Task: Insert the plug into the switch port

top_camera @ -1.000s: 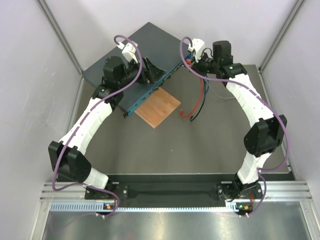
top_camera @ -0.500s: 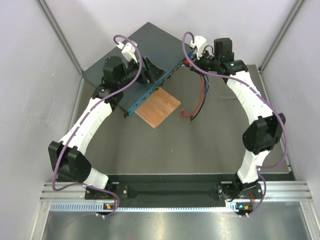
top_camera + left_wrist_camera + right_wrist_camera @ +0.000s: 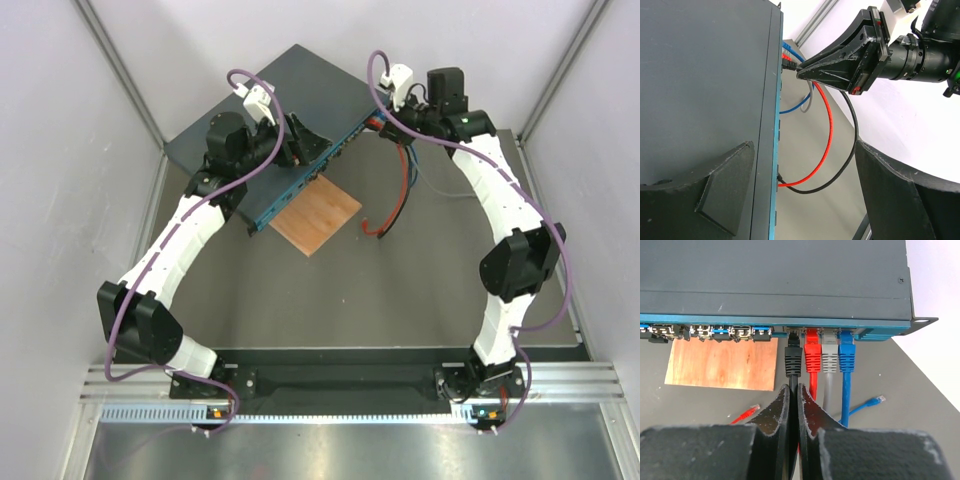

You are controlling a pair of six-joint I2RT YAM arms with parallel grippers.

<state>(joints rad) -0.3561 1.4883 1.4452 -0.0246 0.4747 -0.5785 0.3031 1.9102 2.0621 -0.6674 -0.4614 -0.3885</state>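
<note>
The switch (image 3: pixel 285 95) is a dark slate-grey box with a teal front edge (image 3: pixel 715 320) and a row of ports. A black plug (image 3: pixel 793 358) has its tip in the mouth of a port, next to red (image 3: pixel 812 356), grey (image 3: pixel 830 357) and blue (image 3: pixel 846 356) plugs. My right gripper (image 3: pixel 794 392) is shut on the black cable just behind that plug. It also shows in the left wrist view as the right gripper (image 3: pixel 805 74) at the switch's edge (image 3: pixel 776 165). My left gripper (image 3: pixel 805 195) is open and straddles that front edge, one finger (image 3: pixel 725 190) over the switch's top.
A brown wooden board (image 3: pixel 316 216) lies on the table in front of the switch. Red (image 3: pixel 827 130) and black (image 3: pixel 854 135) cables loop over the table below the ports. Loose red (image 3: pixel 747 413) and blue (image 3: pixel 875 401) cable ends lie there too. White walls enclose the table.
My right wrist has shifted slightly towards the back of the table, close to the switch's front. The left arm has not moved.
</note>
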